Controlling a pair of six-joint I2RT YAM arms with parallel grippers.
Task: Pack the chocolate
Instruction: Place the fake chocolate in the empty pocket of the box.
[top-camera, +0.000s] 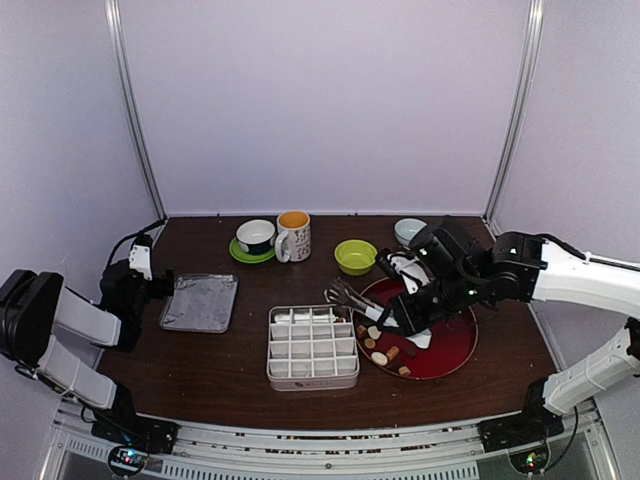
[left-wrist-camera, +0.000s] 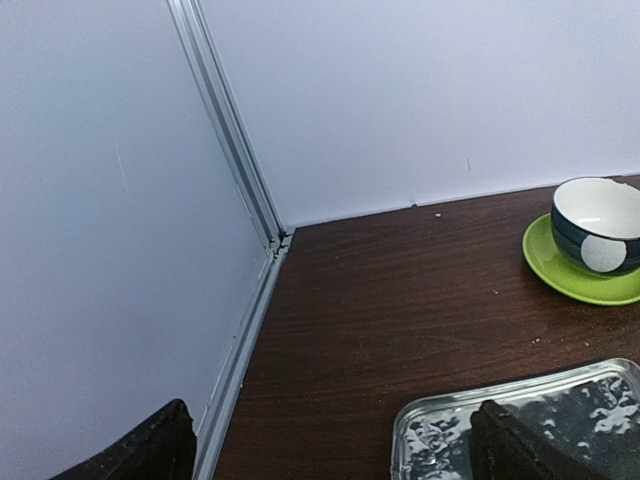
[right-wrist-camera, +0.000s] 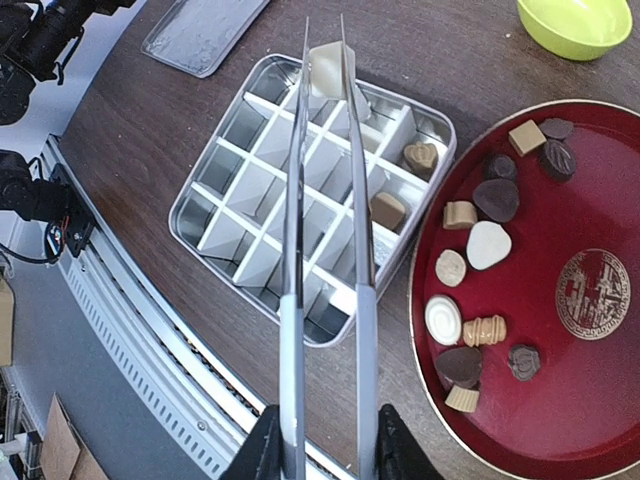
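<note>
Your right gripper (right-wrist-camera: 325, 445) is clamped on the long metal tongs (right-wrist-camera: 292, 250). The tongs pinch one cream-white cube chocolate (right-wrist-camera: 327, 68) at their tips, far ahead of the fingers (right-wrist-camera: 262, 450), about over the far side of the white-partitioned metal tin (right-wrist-camera: 215, 235). Step: placing. Two tan pieces (right-wrist-camera: 387, 208) sit in cells right of the tongs. The rest lie on the round red plate (right-wrist-camera: 590, 400), right of the fingers. Next, likely: lower into an empty cell and ease the squeeze. Left gripper (left-wrist-camera: 330, 445) is spread wide, holding nothing.
</note>
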